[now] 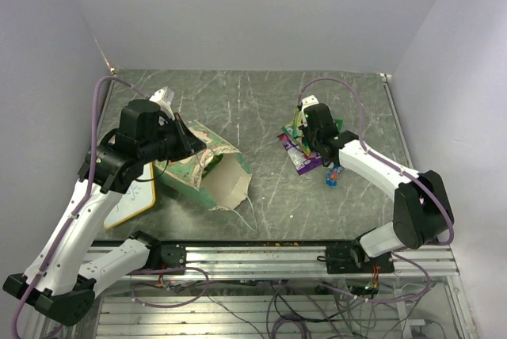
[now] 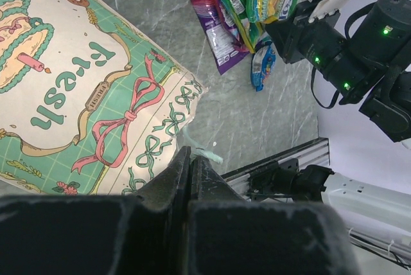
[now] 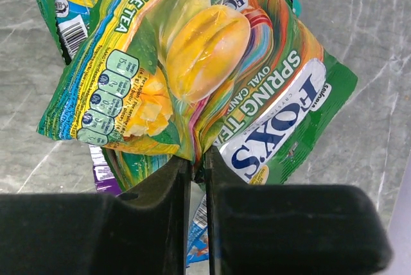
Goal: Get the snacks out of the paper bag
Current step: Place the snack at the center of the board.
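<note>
The green Fox's packet (image 3: 257,95) tops the snacks (image 1: 305,149) heaped on the bench (image 1: 261,109), its folded edge pinched between the narrow right fingers (image 3: 191,171). The paper bag (image 1: 214,169) lies on its side at nine o'clock of them. The left fingers (image 2: 191,159) are pressed together over it.

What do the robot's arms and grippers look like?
The left arm and right arm have white shells and black joints; a mauve cable runs along each. The left gripper and right gripper are black, with two flat fingers. Green lights glow on the right wrist.
</note>
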Robot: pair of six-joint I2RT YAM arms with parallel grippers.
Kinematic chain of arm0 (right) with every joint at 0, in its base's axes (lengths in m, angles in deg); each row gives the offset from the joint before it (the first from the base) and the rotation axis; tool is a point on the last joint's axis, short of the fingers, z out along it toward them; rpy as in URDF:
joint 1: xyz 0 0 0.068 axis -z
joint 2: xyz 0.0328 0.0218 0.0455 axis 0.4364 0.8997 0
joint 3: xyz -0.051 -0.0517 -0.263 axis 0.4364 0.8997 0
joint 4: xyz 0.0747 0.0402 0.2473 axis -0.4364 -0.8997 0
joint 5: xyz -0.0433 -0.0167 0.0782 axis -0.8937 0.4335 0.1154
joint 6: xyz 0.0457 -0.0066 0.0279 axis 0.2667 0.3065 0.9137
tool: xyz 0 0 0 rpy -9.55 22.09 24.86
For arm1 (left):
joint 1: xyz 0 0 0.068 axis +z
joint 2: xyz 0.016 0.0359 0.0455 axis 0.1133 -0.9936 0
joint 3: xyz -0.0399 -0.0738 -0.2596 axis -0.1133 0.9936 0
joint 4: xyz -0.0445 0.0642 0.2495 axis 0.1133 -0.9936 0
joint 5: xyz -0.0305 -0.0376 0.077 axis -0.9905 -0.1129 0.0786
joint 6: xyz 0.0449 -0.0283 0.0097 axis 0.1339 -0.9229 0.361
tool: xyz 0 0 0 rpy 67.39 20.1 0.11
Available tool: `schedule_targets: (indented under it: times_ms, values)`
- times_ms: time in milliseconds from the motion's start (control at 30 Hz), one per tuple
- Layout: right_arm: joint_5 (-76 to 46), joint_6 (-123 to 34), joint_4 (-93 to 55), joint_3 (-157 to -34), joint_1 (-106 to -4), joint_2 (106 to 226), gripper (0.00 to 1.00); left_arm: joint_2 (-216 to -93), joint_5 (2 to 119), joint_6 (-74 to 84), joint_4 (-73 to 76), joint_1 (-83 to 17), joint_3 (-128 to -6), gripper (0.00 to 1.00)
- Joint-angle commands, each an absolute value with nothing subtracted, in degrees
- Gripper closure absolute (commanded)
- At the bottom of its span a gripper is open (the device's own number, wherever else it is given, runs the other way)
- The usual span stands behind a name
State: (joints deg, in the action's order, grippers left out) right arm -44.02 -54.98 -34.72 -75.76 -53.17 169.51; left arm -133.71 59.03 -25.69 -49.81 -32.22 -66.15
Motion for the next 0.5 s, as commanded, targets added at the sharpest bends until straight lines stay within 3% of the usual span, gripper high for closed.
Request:
schedule_targets:
  times_ms: [0, 467]
  values:
    - [-40.58, -55.15, -35.1, -76.44, -53.11, 168.54, 0.89, -133.13, 56.91, -25.99, -46.82, -32.32, -64.89, 0.93]
    - [-37.59, -54.41, -36.54, -77.01, -53.11, 163.31, 0.45, -132.8, 54.61, -27.63, -45.49, -32.34, -63.98, 0.93]
